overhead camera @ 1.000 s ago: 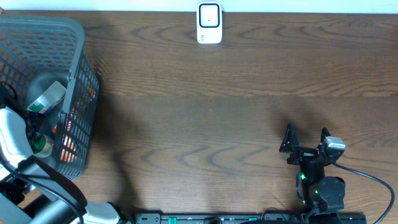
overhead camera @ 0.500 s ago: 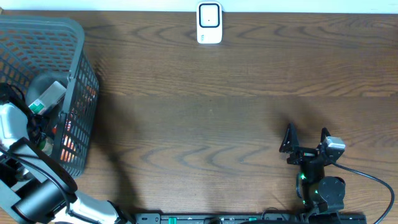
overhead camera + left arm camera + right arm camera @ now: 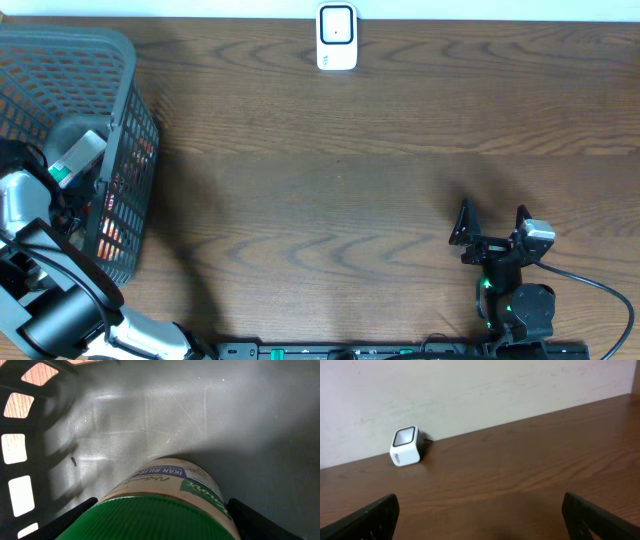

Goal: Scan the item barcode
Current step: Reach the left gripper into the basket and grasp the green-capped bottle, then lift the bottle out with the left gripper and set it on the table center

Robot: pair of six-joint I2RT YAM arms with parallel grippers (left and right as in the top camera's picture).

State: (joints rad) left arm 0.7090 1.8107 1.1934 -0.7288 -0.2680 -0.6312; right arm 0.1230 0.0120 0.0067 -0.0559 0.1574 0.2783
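Straddling the green-lidded jar point(image 3: 170, 477) on the basket point(image 3: 118, 130) floor, the left hand point(image 3: 160, 510) flanks the lid point(image 3: 145, 520); whether it grips cannot be told. Right hand point(image 3: 492, 222) hovers agape over the counter point(image 3: 330, 200). Risk: a shallow hold on the ribbed lid slipping, or the jar snagging the basket wall.

one wooden table point(image 3: 330, 180). one grey mesh basket point(image 3: 125, 110), at the upper left of the frame. one white scanner point(image 3: 337, 37), at top centre. two grippers, each with two fingers: the left gripper point(image 3: 162, 520) inside the basket, the right gripper point(image 3: 492, 222) at lower right. three things can be counted in the basket: one jar point(image 3: 170, 477) with one green lid point(image 3: 150, 515), one green-and-white box point(image 3: 78, 157), and one orange-red thing point(image 3: 108, 228) behind the mesh, too hidden to name.
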